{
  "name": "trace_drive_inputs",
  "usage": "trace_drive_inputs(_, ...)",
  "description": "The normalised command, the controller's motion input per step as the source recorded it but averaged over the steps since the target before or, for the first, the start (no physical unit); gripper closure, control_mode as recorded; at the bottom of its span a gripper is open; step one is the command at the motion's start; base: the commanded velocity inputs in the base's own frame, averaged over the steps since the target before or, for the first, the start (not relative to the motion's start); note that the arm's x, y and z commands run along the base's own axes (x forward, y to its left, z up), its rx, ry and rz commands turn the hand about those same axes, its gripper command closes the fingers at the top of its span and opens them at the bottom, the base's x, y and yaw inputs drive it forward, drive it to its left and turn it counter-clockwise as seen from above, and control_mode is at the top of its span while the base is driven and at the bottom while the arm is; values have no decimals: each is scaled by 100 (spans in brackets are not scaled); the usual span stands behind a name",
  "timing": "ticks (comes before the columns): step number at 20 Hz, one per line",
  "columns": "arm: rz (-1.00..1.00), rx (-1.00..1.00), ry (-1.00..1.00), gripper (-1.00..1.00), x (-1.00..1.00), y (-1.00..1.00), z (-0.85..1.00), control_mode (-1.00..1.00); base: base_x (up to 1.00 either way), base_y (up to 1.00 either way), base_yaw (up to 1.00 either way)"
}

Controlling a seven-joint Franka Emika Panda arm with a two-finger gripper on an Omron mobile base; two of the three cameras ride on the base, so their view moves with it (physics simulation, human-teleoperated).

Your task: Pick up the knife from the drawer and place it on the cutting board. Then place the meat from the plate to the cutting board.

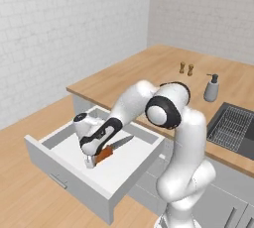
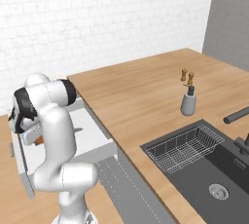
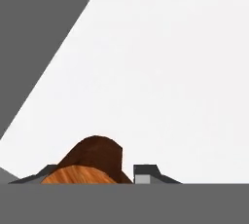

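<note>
Down inside the open drawer, the gripper straddles the knife's orange handle, whether clenched yet unclear, blade pointing away toward the desk.

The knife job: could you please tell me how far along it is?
Done: the drawer stands open. In hand: the gripper is down at the knife, its fingers flanking the orange-red handle; the knife still lies inside. Left: carrying it to the cutting board, then the meat.
</note>
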Motion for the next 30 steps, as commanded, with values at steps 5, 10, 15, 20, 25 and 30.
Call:
trace_drive_inputs(5, 0, 7, 9, 100, -83, 48, 100, -100, 0, 0, 0)
trace_drive_inputs(10, 0, 11, 1, 100, -95, 2, 100, -100, 0, 0, 0)
trace_drive_inputs(15, 0, 8, -9, 100, -97, -24, 100, -100, 0, 0, 0)
trace_drive_inputs(20, 0, 3, -4, 100, -26, -17, 39, 100, -23, -45, 0)
trace_drive_inputs(25, 0, 0, 0, 100, 0, 0, 0, 100, -25, -70, -12)
trace_drive_inputs(30, 0, 0, 0, 100, 0, 0, 0, 100, -49, -19, -62)
